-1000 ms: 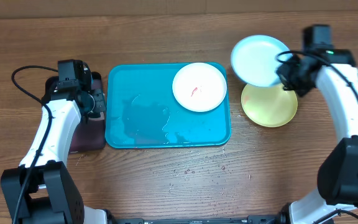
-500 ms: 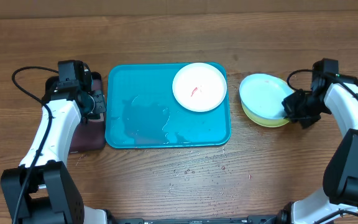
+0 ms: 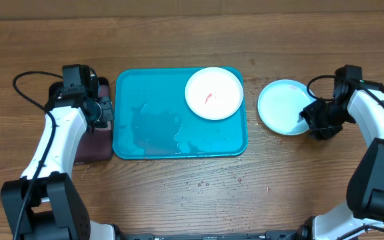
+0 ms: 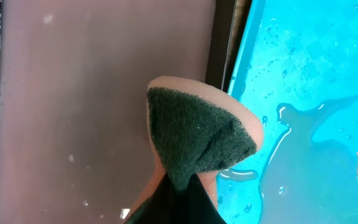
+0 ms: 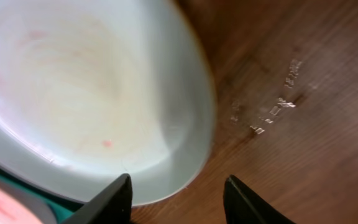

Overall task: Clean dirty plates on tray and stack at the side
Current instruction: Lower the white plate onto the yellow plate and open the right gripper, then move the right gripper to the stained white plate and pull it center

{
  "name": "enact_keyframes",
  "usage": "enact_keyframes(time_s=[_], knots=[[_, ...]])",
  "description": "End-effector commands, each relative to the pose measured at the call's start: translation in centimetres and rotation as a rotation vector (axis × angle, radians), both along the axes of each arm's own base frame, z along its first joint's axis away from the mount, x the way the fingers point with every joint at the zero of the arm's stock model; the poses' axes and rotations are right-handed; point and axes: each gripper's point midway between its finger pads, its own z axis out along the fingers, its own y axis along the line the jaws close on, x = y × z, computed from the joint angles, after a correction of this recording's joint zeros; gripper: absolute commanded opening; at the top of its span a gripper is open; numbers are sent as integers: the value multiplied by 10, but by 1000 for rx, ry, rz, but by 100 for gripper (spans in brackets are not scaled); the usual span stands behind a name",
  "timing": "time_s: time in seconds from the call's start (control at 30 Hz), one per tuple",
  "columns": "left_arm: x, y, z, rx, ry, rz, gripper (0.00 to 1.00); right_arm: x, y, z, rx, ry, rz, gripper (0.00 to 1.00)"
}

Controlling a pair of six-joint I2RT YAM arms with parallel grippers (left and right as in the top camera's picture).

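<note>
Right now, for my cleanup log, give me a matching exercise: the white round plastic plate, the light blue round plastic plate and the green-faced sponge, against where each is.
1. white round plastic plate
2. light blue round plastic plate
3. green-faced sponge

A. pinched in the left gripper
B. outside the large teal plastic tray, to its right
C. inside the tray

Pairs: 1-C, 2-B, 3-A.

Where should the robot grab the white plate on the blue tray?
Its thin rim, pinched from above: the round white plastic plate lies flat and shallow, so nothing else fits two fingers. The edge toward the middle of the teal rectangular plastic tray looks best; the far and right edges crowd its wall.
</note>
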Motion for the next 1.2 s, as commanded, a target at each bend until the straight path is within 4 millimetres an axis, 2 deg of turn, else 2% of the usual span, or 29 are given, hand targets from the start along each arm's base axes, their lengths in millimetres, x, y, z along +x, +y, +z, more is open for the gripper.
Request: enact_keyframes(time_s=[0.0, 0.1, 0.23, 0.3, 0.43, 0.53, 0.67, 0.8, 0.97, 1.17], knots=[[3, 2, 11, 21, -30, -10, 4, 28, 35, 27, 172, -229, 206, 52], [3, 2, 10, 21, -29, -10, 4, 45, 52, 39, 205, -351, 327, 53], [3, 2, 10, 21, -29, -10, 4, 63, 87, 45, 161, -476, 536, 59], [3, 2, 10, 21, -29, -10, 4, 66, 102, 43, 111, -492, 605, 63], [3, 2, 10, 21, -29, -10, 4, 65, 124, 31, 10, -448, 655, 63], [3, 2, 10, 21, -29, -10, 4, 62, 140, 21, -29, -411, 663, 62], [3, 2, 10, 21, -29, -10, 4, 59, 152, 8, -91, -350, 594, 59], [3, 2, 10, 21, -29, -10, 4, 64, 174, 3, -77, -369, 562, 54], [3, 2, 10, 21, -29, -10, 4, 66, 180, -9, -119, -339, 477, 51], [3, 2, 10, 21, -29, -10, 4, 69, 190, -22, -115, -343, 492, 47]])
